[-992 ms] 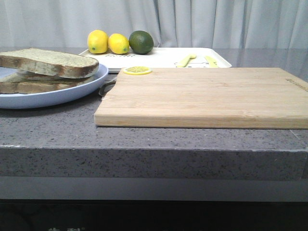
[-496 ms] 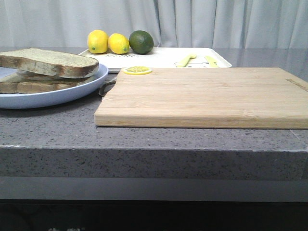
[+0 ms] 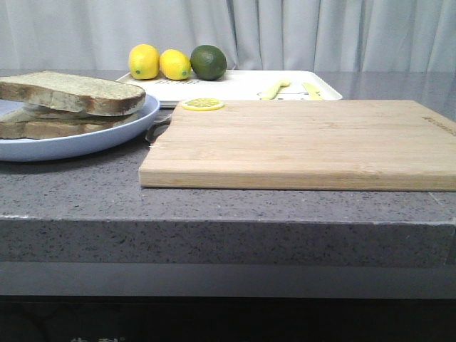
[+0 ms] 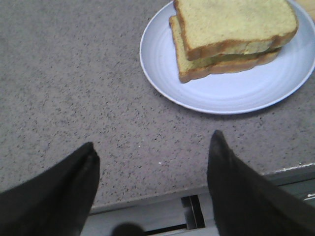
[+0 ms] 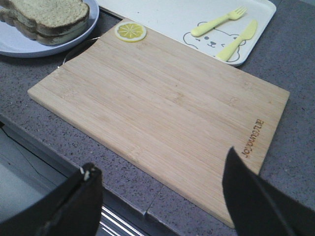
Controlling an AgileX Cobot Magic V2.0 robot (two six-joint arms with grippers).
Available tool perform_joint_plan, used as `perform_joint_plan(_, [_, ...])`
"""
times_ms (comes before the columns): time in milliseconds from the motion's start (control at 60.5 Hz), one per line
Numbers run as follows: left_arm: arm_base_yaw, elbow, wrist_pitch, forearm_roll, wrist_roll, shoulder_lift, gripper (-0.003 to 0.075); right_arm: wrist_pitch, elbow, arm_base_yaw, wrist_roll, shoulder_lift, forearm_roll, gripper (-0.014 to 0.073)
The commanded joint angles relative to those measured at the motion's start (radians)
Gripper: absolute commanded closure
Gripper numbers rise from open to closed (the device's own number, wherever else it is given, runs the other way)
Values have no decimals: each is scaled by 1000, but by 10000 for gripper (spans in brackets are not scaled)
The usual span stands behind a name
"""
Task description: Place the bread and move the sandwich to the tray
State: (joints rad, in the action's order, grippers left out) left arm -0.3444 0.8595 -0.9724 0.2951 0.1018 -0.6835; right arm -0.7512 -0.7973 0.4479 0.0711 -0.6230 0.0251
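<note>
A pale-blue plate [image 3: 85,142] at the left holds two stacked slices. The top slice, the bread [image 3: 71,91], has pale greenish-tan crumb and brown crust and lies on a lower slice [image 3: 50,127]; no egg shows. The stack also shows in the left wrist view [image 4: 236,22] and the right wrist view [image 5: 49,12]. The white tray [image 3: 235,85] lies at the back. My left gripper [image 4: 152,147] is open and empty over the table's front edge, short of the plate [image 4: 231,96]. My right gripper [image 5: 160,169] is open and empty at the front edge. Neither gripper shows in the front view.
A wooden cutting board [image 3: 306,142] lies mid-table with a lemon slice [image 3: 202,105] on its far left corner. On the tray stand two lemons [image 3: 144,61] and a lime [image 3: 209,62], with a yellow fork [image 5: 219,22] and knife [image 5: 236,39].
</note>
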Motion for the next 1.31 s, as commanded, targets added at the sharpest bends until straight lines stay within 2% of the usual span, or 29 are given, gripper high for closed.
perform_joint_plan(0, [23,65,39,27,8,-49,258,61,-24,-5,-1,0,-3,64])
perform_joint_plan(248, [164,207,39,-31,6,-257,258,61,-24,-5,-1,0,-3,64])
perform_joint_plan(347, [237,262,43,-114,-44,-338,258,61,-24,-5,-1,0,-3,64])
perform_joint_plan(645, [490,335,71,-636,-364,-560,258,61,-24,-5,-1,0,-3,64])
perform_joint_plan(761, [543,335,75,-816,-449,-637,258,61,-24,-5,-1,0,-3,64])
perform_joint_plan(877, [560,335,88,-897,-482,-713,258,61,-24,-5,-1,0,-3,64])
perform_joint_plan(1125, [561,335,122,-919,-484,-813,258,61,-24,-5,-1,0,-3,64])
perform_joint_plan(1290, [561,335,123,-980,-533,-856,258,61,-24,-5,-1,0,-3,64])
